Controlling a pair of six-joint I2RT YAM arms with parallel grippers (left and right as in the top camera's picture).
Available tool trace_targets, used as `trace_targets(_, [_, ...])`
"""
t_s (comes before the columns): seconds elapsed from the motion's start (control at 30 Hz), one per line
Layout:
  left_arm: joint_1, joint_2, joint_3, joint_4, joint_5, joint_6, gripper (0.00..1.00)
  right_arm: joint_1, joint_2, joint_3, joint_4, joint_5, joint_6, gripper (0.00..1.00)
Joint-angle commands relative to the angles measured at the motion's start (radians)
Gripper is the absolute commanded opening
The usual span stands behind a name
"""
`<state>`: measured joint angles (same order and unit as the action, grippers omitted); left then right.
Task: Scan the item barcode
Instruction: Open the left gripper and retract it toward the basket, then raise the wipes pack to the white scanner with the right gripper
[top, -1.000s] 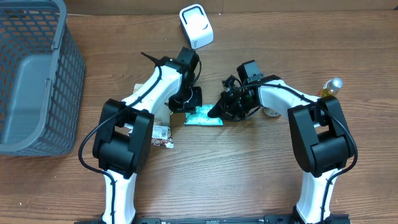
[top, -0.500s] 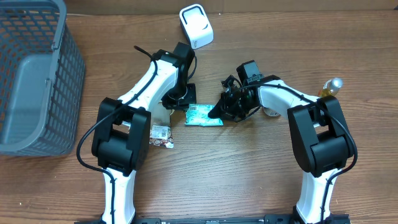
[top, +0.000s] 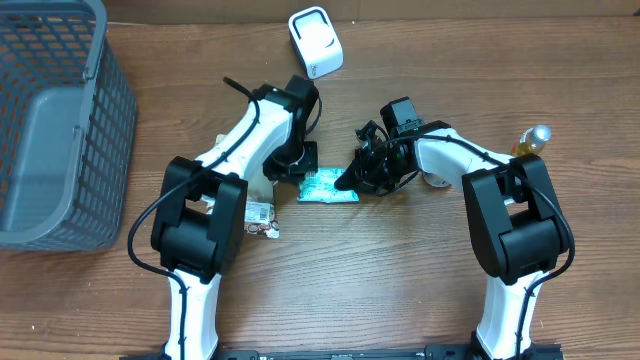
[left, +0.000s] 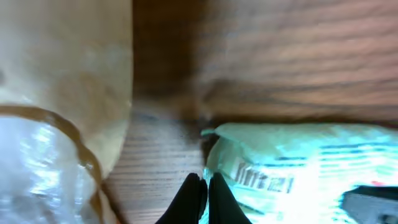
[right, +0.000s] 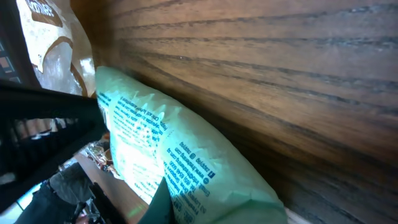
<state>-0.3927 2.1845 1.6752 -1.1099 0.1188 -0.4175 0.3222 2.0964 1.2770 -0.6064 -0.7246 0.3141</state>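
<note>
Overhead view: packet (top: 328, 187) may slip

Across the surface (top: 400, 280), the scanner (top: 315, 42) stands well apart from the green packet between the arms. Only the right fingers (right: 158, 208) are clenched at its edge; thin film could slide out.

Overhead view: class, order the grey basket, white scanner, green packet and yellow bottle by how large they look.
1. grey basket, by far the largest.
2. white scanner.
3. green packet, partly covered, so its place against the scanner is unsure.
4. yellow bottle, partly hidden, smallest showing.
</note>
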Motion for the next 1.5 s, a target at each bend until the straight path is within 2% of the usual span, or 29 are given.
trace_targets(0.0, [0.07,0.011,0.164,-0.06,-0.034,0.074,0.04,0.009,0.015,-0.014,0.0,0.08,-0.008,0.04])
trace_targets(0.1, [0.132,0.011,0.257,-0.099,-0.097,0.074,0.05,0.009,0.015,-0.014,0.0,0.08,-0.008,0.04])
trace_targets(0.2, [0.193,0.011,0.295,-0.101,-0.143,0.074,0.21,0.009,0.015,-0.014,-0.001,0.08,-0.008,0.04])
trace_targets(0.4, [0.307,0.011,0.296,-0.113,-0.225,0.074,0.38,0.009,0.015,-0.014,0.0,0.081,-0.008,0.04])
trace_targets(0.5, [0.352,0.011,0.296,-0.119,-0.233,0.074,0.61,0.009,0.015,-0.014,0.0,0.081,-0.008,0.04])
trace_targets(0.53, [0.367,0.011,0.296,-0.122,-0.234,0.074,0.73,0.009,0.015,-0.014,0.0,0.081,-0.008,0.04])
trace_targets(0.57, [0.379,0.011,0.296,-0.126,-0.233,0.074,1.0,0.009,0.015,-0.014,0.0,0.081,-0.008,0.04])
trace_targets(0.83, [0.433,0.011,0.296,-0.134,-0.233,0.074,1.0,0.009,0.015,-0.014,0.002,0.081,-0.008,0.05])
trace_targets(0.9, [0.433,0.011,0.296,-0.134,-0.233,0.074,1.0,0.009,0.015,-0.014,0.003,0.081,-0.008,0.24])
trace_targets(0.93, [0.433,0.011,0.296,-0.134,-0.233,0.074,1.0,0.009,0.015,-0.014,0.003,0.08,-0.008,0.25])
trace_targets(1.0, [0.432,0.011,0.296,-0.134,-0.233,0.074,1.0,0.009,0.015,-0.014,0.011,0.08,-0.008,0.25])
trace_targets(1.1, [0.431,0.011,0.296,-0.134,-0.233,0.074,1.0,0.009,0.015,-0.012,0.027,0.062,-0.003,0.06])
trace_targets(1.13, [0.431,0.011,0.296,-0.134,-0.233,0.074,1.0,0.009,0.015,-0.004,0.027,0.026,-0.001,0.04])
trace_targets(1.3, [0.432,0.011,0.296,-0.134,-0.233,0.074,1.0,0.009,-0.002,0.085,-0.017,-0.08,-0.01,0.04])
trace_targets(1.47, [0.432,0.011,0.296,-0.134,-0.233,0.074,1.0,0.009,-0.063,0.225,-0.12,0.045,-0.036,0.04])
